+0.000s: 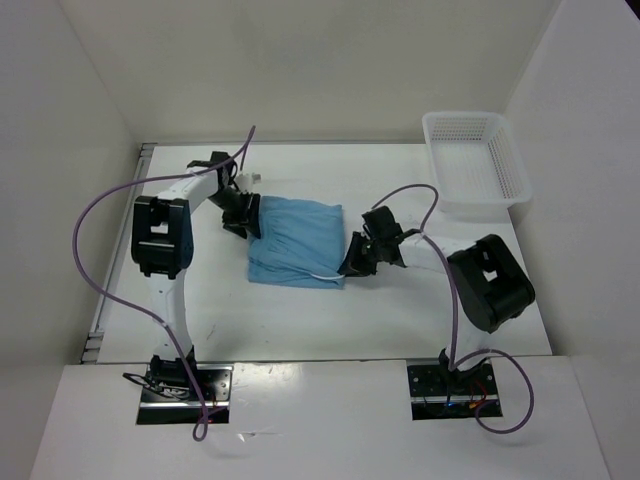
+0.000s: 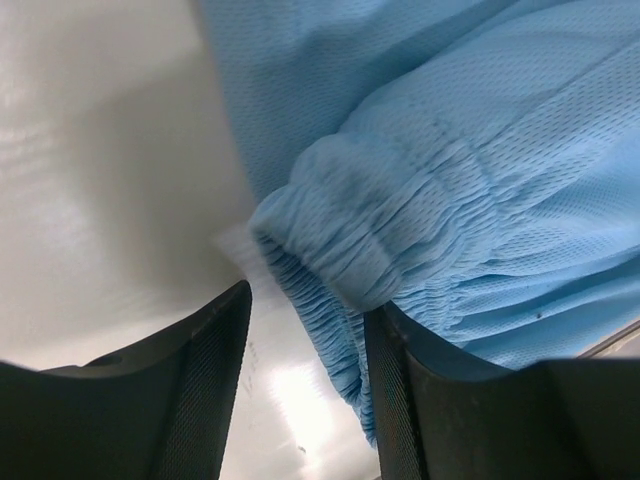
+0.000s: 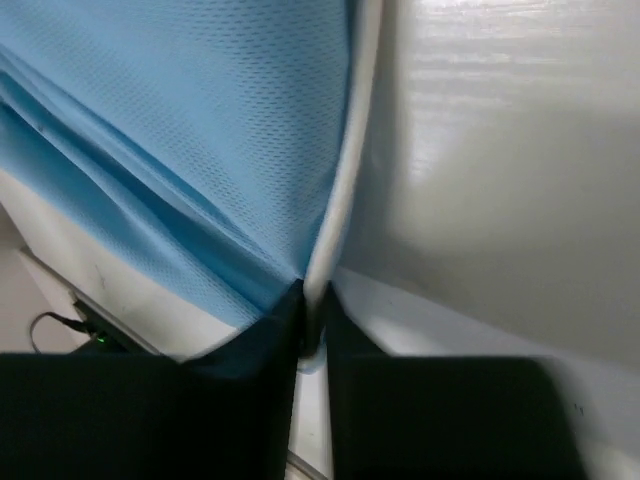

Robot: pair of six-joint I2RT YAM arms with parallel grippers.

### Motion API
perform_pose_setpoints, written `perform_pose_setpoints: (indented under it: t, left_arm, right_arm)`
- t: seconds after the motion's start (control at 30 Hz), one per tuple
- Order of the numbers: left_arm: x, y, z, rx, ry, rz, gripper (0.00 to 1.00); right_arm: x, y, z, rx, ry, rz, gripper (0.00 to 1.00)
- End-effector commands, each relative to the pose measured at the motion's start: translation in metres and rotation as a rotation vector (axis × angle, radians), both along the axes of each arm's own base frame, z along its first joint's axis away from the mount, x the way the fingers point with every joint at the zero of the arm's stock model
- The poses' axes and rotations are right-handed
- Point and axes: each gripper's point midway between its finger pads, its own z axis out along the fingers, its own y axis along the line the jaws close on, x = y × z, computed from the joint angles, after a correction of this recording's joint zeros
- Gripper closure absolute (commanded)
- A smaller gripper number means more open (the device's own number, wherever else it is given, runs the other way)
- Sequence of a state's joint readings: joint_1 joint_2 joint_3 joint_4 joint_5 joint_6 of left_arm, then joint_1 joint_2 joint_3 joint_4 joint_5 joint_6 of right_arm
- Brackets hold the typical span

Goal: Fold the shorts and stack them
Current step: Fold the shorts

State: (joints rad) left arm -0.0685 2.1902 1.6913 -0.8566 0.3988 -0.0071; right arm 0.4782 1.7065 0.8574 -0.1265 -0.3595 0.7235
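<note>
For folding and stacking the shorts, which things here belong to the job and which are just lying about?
Job: blue shorts; white drawstring; left gripper, open at the waistband; right gripper, shut on shorts edge and drawstring.
Lying about: white mesh basket, far right corner.

The left arm reaches toward 12 o'clock, and the left gripper (image 1: pixel 242 218) turns back toward 4 o'clock with jaws parted (not clamped). The right gripper (image 1: pixel 353 262) points toward 8 o'clock, pinched tight on the shorts (image 1: pixel 295 240).
</note>
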Motion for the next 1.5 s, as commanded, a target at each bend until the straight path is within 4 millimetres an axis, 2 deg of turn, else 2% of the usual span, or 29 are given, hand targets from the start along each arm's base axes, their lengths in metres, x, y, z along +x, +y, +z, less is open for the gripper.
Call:
perform_pose_setpoints:
  t: [0.0,0.07,0.13,0.17,0.2,0.23,0.27,0.3,0.4,0.47,0.5,0.57,0.6,0.67,0.7,0.77,0.8,0.83,0.9,0.93,0.97,1.0,1.03,1.1,1.23,1.33,1.37,1.4,1.47]
  left_arm:
    - [0.025,-0.006,0.000,-0.001,-0.076,-0.017,0.42]
    - [0.025,-0.004,-0.002,0.010,-0.069,-0.015,0.42]
    - [0.018,0.000,-0.003,0.031,-0.051,-0.012,0.39]
    - [0.016,0.001,0.001,0.039,-0.059,-0.010,0.37]
    - [0.012,0.002,0.003,0.039,-0.058,-0.010,0.35]
    - [0.005,0.009,0.008,0.052,-0.051,0.004,0.34]
    - [0.002,0.010,0.011,0.052,-0.055,0.004,0.29]
    - [0.001,0.015,0.015,0.052,-0.061,0.017,0.28]
    - [-0.005,0.017,0.040,0.038,-0.090,0.026,0.24]
    - [-0.011,0.013,0.061,0.012,-0.112,0.021,0.22]
    - [-0.013,0.013,0.074,0.010,-0.135,0.021,0.21]
    - [-0.016,0.011,0.092,-0.031,-0.164,0.021,0.17]
    - [-0.015,0.018,0.109,-0.040,-0.209,0.041,0.15]
    - [-0.010,0.030,0.127,-0.038,-0.281,0.070,0.15]
    - [-0.007,0.039,0.151,-0.035,-0.359,0.090,0.13]
    - [0.008,0.085,0.182,0.022,-0.496,0.196,0.10]
    - [0.011,0.105,0.211,0.052,-0.602,0.241,0.04]
    - [0.009,0.143,0.224,0.103,-0.648,0.330,0.01]
    - [0.000,0.181,0.246,0.199,-0.717,0.427,0.01]
    - [-0.005,0.201,0.253,0.255,-0.735,0.481,0.01]
    - [-0.011,0.211,0.252,0.311,-0.729,0.514,0.01]
    - [-0.018,0.222,0.264,0.381,-0.757,0.555,0.01]
    - [-0.027,0.242,0.262,0.491,-0.751,0.621,0.01]
    - [-0.042,0.261,0.278,0.608,-0.796,0.703,0.01]
    - [-0.055,0.252,0.274,0.590,-0.799,0.692,0.01]
    - [-0.064,0.244,0.270,0.570,-0.802,0.679,0.01]
    - [-0.068,0.243,0.277,0.570,-0.822,0.682,0.01]
    - [-0.068,0.243,0.273,0.570,-0.811,0.680,0.01]
    - [-0.072,0.241,0.280,0.571,-0.832,0.684,0.01]
  right_arm:
    - [-0.011,-0.008,0.010,-0.010,-0.012,-0.014,0.74]
    - [-0.009,-0.015,0.016,-0.049,-0.039,-0.014,0.63]
    - [0.002,-0.020,0.027,-0.088,-0.087,-0.027,0.40]
    - [0.001,-0.025,0.036,-0.110,-0.109,-0.014,0.35]
    - [0.010,-0.028,0.050,-0.120,-0.147,-0.025,0.28]
    - [0.013,-0.043,0.060,-0.162,-0.168,-0.056,0.10]
    - [0.016,-0.051,0.068,-0.184,-0.196,-0.053,0.03]
    - [0.024,-0.056,0.084,-0.190,-0.229,-0.065,0.00]
    - [0.037,-0.091,0.119,-0.261,-0.296,-0.115,0.00]
    - [0.036,-0.113,0.128,-0.331,-0.289,-0.134,0.00]
    - [0.042,-0.118,0.143,-0.351,-0.325,-0.119,0.00]
    - [0.043,-0.126,0.151,-0.389,-0.327,-0.092,0.00]
    - [0.042,-0.130,0.156,-0.420,-0.321,-0.067,0.00]
    - [0.042,-0.141,0.161,-0.482,-0.315,-0.073,0.00]
    - [0.038,-0.146,0.166,-0.507,-0.305,-0.070,0.00]
    - [0.036,-0.159,0.176,-0.552,-0.323,-0.093,0.00]
    - [0.032,-0.163,0.184,-0.563,-0.343,-0.094,0.00]
    - [0.028,-0.165,0.188,-0.569,-0.349,-0.101,0.00]
    - [0.026,-0.172,0.197,-0.556,-0.371,-0.128,0.00]
    - [0.023,-0.173,0.205,-0.547,-0.396,-0.137,0.00]
    - [0.021,-0.178,0.206,-0.549,-0.395,-0.151,0.00]
    - [0.020,-0.178,0.209,-0.546,-0.405,-0.155,0.00]
    - [0.018,-0.182,0.215,-0.542,-0.421,-0.173,0.00]
    - [0.019,-0.190,0.218,-0.563,-0.429,-0.201,0.00]
    - [0.016,-0.199,0.232,-0.577,-0.468,-0.243,0.00]
    - [0.017,-0.193,0.237,-0.545,-0.496,-0.224,0.00]
    - [0.017,-0.191,0.237,-0.535,-0.496,-0.217,0.00]
    - [0.015,-0.192,0.237,-0.534,-0.499,-0.218,0.00]
    - [0.014,-0.192,0.239,-0.529,-0.511,-0.222,0.00]
